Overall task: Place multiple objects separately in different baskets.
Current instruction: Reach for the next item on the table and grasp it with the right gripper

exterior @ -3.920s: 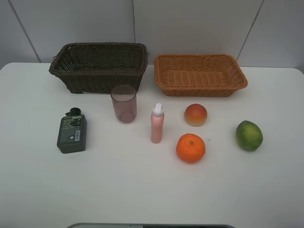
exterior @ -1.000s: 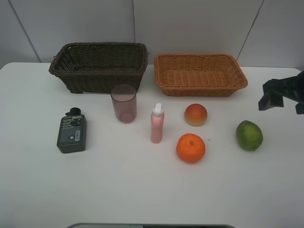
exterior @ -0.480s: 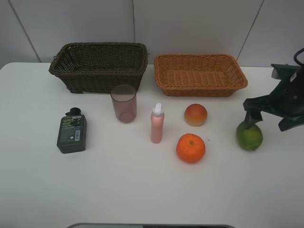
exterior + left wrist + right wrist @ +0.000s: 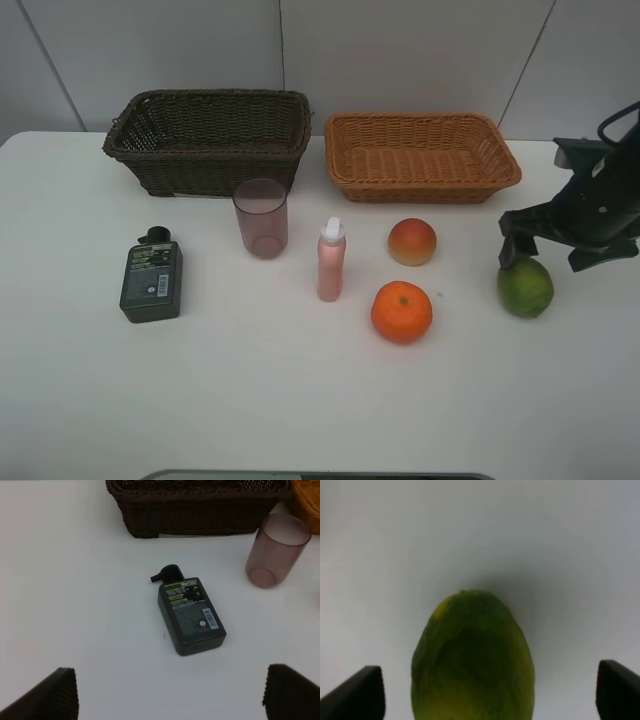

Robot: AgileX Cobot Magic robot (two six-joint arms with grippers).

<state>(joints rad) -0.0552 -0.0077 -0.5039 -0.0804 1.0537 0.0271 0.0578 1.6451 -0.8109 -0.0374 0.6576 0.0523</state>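
Right gripper: your right gripper (image 4: pixel 551 256) stands wide open, with nothing held.
Lime against it: the green lime (image 4: pixel 525 286) lies between the two fingertips in your right wrist view, with bare table on both sides of it. From above, the gripper is at the fruit's far upper edge.
Left gripper: your left gripper (image 4: pixel 170 694) is also spread wide and empty, off the table (image 4: pixel 300 400).
Flask against it: the dark green flask (image 4: pixel 189 615) lies flat ahead of the left fingertips, apart from them.
Farther out, left: the pink cup (image 4: pixel 276 550) stands upright before the dark brown basket (image 4: pixel 200 510).
Farther out, middle: you see the pink bottle (image 4: pixel 331 260), the peach (image 4: pixel 412 241) and the orange (image 4: pixel 401 311) in front of the tan basket (image 4: pixel 420 155).
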